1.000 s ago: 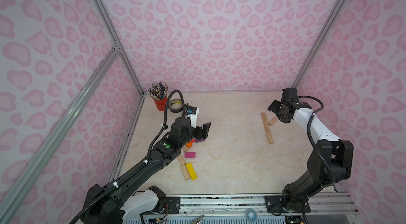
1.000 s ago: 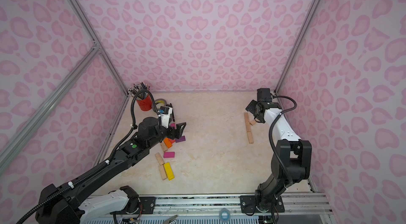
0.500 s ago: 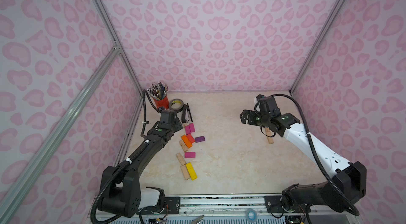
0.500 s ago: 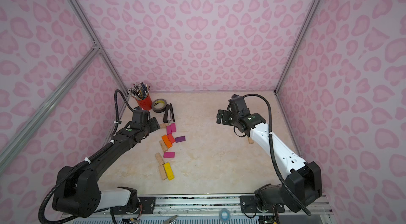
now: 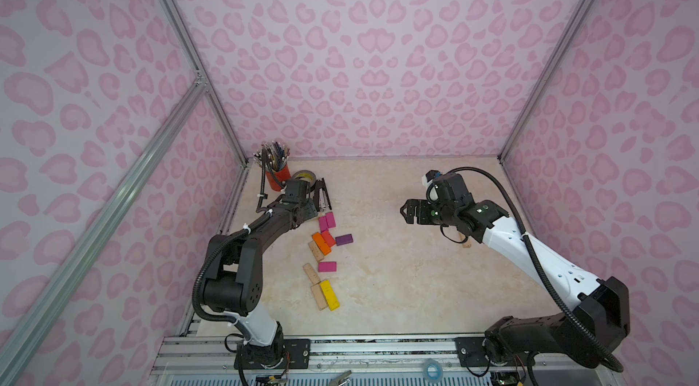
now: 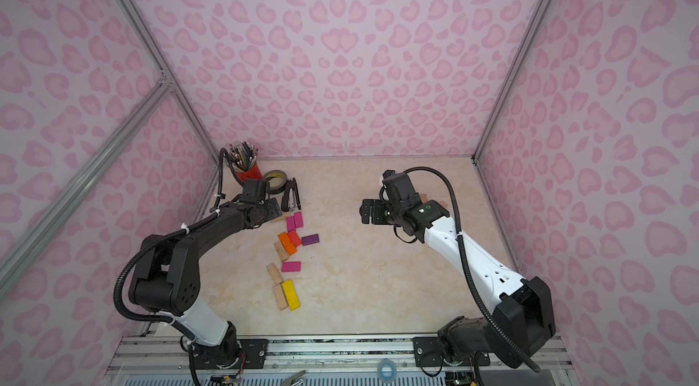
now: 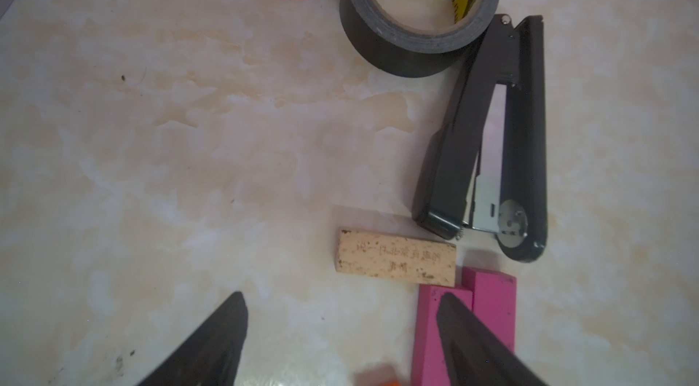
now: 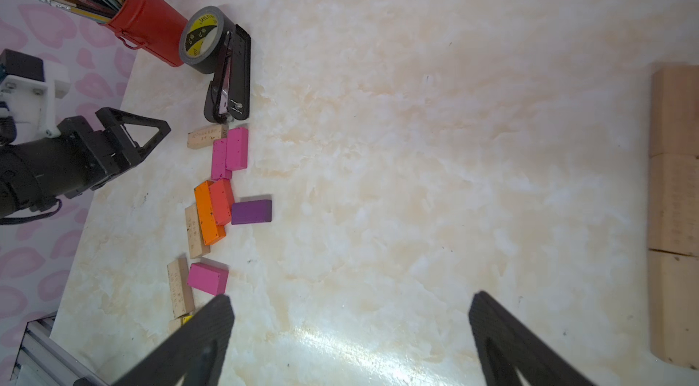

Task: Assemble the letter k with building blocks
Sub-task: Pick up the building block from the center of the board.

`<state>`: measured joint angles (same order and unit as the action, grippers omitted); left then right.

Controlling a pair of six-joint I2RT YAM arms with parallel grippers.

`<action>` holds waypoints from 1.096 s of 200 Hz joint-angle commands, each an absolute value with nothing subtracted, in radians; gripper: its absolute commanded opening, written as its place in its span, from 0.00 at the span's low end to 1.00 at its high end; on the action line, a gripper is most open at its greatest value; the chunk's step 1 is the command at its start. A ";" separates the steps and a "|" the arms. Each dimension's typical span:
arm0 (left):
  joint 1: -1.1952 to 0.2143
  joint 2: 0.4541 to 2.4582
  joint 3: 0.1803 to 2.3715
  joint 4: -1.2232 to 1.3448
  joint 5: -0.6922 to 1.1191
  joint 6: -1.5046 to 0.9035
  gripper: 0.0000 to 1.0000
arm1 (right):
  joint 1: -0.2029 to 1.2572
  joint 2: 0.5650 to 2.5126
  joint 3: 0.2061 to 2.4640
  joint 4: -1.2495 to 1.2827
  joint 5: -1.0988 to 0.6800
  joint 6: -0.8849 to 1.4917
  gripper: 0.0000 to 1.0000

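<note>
The building blocks lie loose at the table's left: two pink ones (image 5: 327, 221), an orange one (image 5: 319, 244), a red one (image 5: 328, 238), a purple one (image 5: 344, 239), a magenta one (image 5: 327, 266), a yellow one (image 5: 329, 294) and plain wood ones (image 5: 312, 273). A straight line of wood bars (image 8: 675, 206) lies at the right, mostly hidden under my right arm in both top views. My left gripper (image 7: 340, 301) is open and empty, just short of a wood block (image 7: 396, 262) and over a pink block (image 7: 431, 327). My right gripper (image 8: 351, 299) hangs wide open and empty over bare table mid-right (image 5: 410, 212).
A black stapler (image 7: 491, 145), a roll of dark tape (image 7: 420, 5) and a red cup of pencils (image 5: 278, 174) stand at the back left, close to my left gripper (image 6: 270, 210). Pink patterned walls enclose the table on three sides.
My left gripper pulled back from the coloured blocks toward the stapler. My right arm swung away from the wood bars toward the table's middle, its jaws opening wider.
</note>
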<state>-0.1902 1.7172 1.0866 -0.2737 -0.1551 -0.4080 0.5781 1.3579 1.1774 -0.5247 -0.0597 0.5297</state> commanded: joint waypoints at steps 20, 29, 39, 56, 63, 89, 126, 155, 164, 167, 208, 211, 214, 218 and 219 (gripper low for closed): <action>-0.184 1.843 1.197 -0.319 -0.124 -0.255 0.80 | 0.580 1.340 1.169 -0.525 -0.052 0.509 0.98; -0.183 1.866 1.219 -0.324 -0.109 -0.229 0.80 | 0.580 1.342 1.167 -0.525 -0.053 0.507 0.98; -0.183 1.889 1.239 -0.323 -0.077 -0.197 0.80 | 0.580 1.342 1.167 -0.525 -0.055 0.509 0.98; -0.184 1.924 1.275 -0.338 -0.035 -0.172 0.81 | 0.580 1.345 1.167 -0.528 -0.055 0.509 0.98; -0.184 1.934 1.282 -0.339 -0.027 -0.172 0.82 | 0.580 1.344 1.167 -0.530 -0.055 0.510 0.98; -0.189 1.958 1.292 -0.346 -0.025 -0.180 0.94 | 0.580 1.336 1.160 -0.531 -0.048 0.514 0.98; -0.218 1.996 1.292 -0.361 -0.058 -0.186 1.00 | 0.580 1.334 1.155 -0.530 -0.045 0.520 0.98; -0.221 2.011 1.290 -0.363 -0.069 -0.203 0.97 | 0.580 1.331 1.154 -0.531 -0.042 0.524 0.98; -0.221 2.012 1.292 -0.368 -0.082 -0.210 0.93 | 0.580 1.327 1.150 -0.531 -0.040 0.524 0.98; -0.221 2.013 1.292 -0.369 -0.085 -0.213 0.92 | 0.580 1.326 1.150 -0.531 -0.039 0.524 0.98; -0.213 1.983 1.273 -0.380 -0.072 -0.268 0.86 | 0.580 1.321 1.146 -0.529 -0.020 0.531 0.98; -0.212 1.980 1.268 -0.379 -0.070 -0.273 0.85 | 0.580 1.321 1.146 -0.530 -0.019 0.532 0.98; -0.210 1.976 1.264 -0.378 -0.066 -0.278 0.85 | 0.581 1.322 1.147 -0.530 -0.018 0.532 0.98; -0.208 1.970 1.257 -0.377 -0.062 -0.282 0.84 | 0.580 1.323 1.147 -0.530 -0.018 0.533 0.98; -0.208 1.969 1.256 -0.377 -0.061 -0.284 0.84 | 0.581 1.324 1.148 -0.530 -0.018 0.533 0.98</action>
